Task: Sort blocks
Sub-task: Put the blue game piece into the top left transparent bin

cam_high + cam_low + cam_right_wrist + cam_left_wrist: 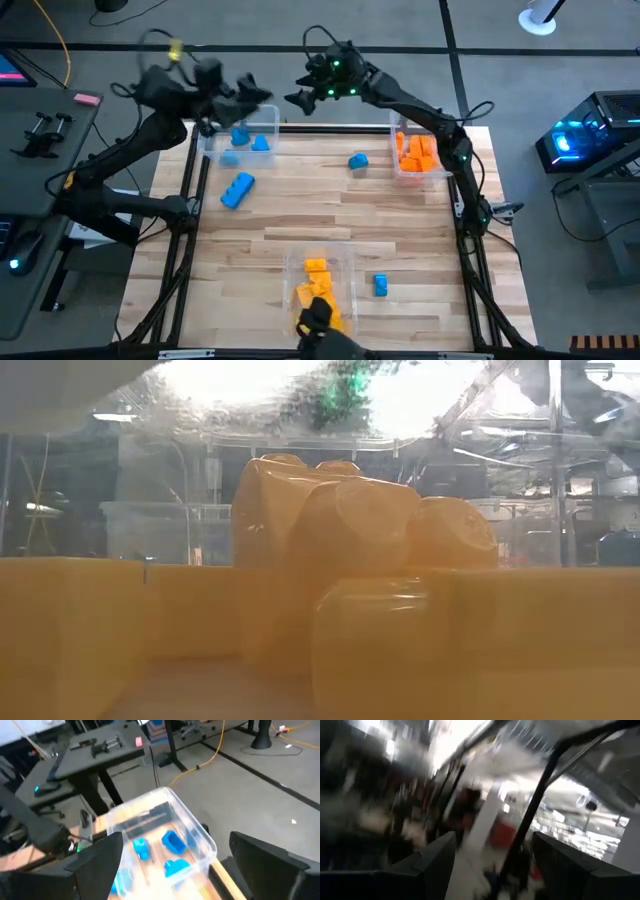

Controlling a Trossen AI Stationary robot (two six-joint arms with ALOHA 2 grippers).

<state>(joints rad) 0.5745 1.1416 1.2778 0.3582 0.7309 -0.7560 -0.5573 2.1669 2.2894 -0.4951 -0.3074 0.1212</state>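
Blocks: small toy bricks lay sorted by colour in three clear bins. Blue blocks [249, 141] sat in the far-left bin [270, 122], orange ones [416, 153] in the far-right bin [440, 172], yellow-orange ones [318, 285] in the near bin [343, 262].
Strays: three blue pieces rested on the bare table [300, 215]: a snapped-together row [237, 190] just near of the far-left bin, a single [358, 161] beside the orange bin, another [380, 285] beside the yellow bin.
Right gripper [298, 99]: jaws wide, empty, raised just beyond the blue bin's far right corner.
Left gripper [258, 92]: jaws apart, empty, raised by the same bin.
Step, by my judgement: fetching a stray blue piece. Best done by lowering squarely over one brick, jaws straddling its narrow sides.
Gap: every stray lay well apart from both grippers.
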